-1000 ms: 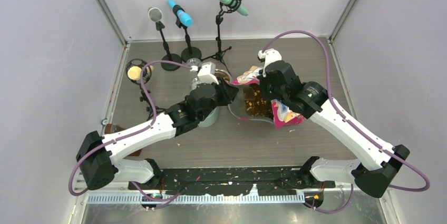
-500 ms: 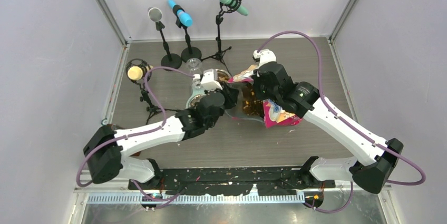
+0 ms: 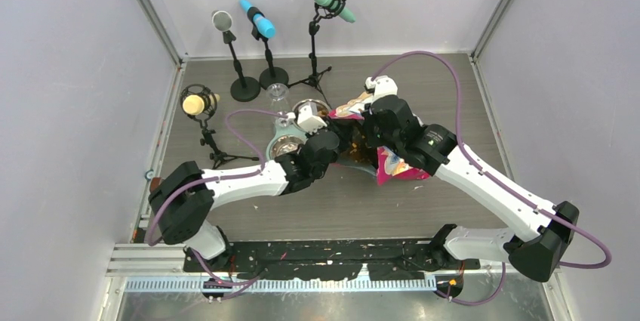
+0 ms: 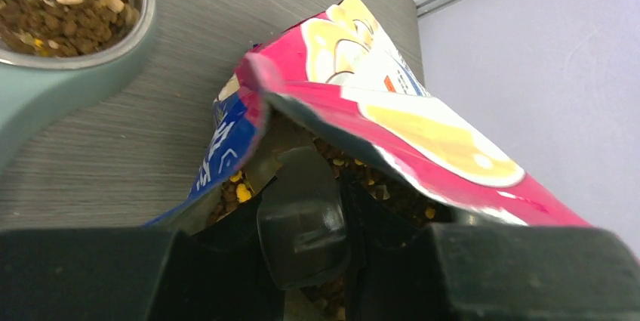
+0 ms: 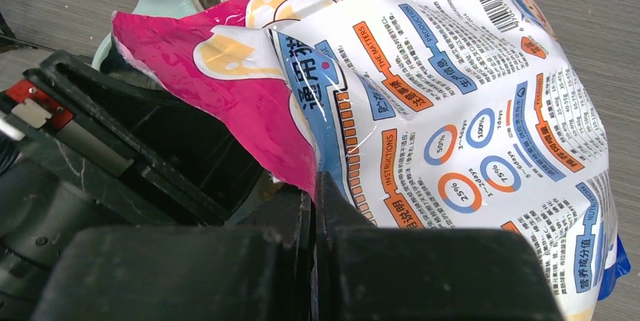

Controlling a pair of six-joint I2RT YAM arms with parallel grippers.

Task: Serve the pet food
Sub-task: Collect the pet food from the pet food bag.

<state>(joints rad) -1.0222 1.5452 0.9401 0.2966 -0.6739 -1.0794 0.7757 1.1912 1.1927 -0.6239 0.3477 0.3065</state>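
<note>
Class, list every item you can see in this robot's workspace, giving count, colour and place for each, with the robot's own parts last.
bag: one, pink, white and blue, lying open mid-table
pet food: many brown pellets, in one feeder bowl and inside the bag
feeder: one, mint-green with two steel bowls, beside the bag
scoop: one, clear, reaching into the bag's mouth
clear container: one, beyond the feeder
microphones: four on black stands; grey, blue, mint-green, yellow; back and left
table: one, grey-brown
left gripper: black, shut on the scoop
right gripper: black, shut on the bag's edge
</note>
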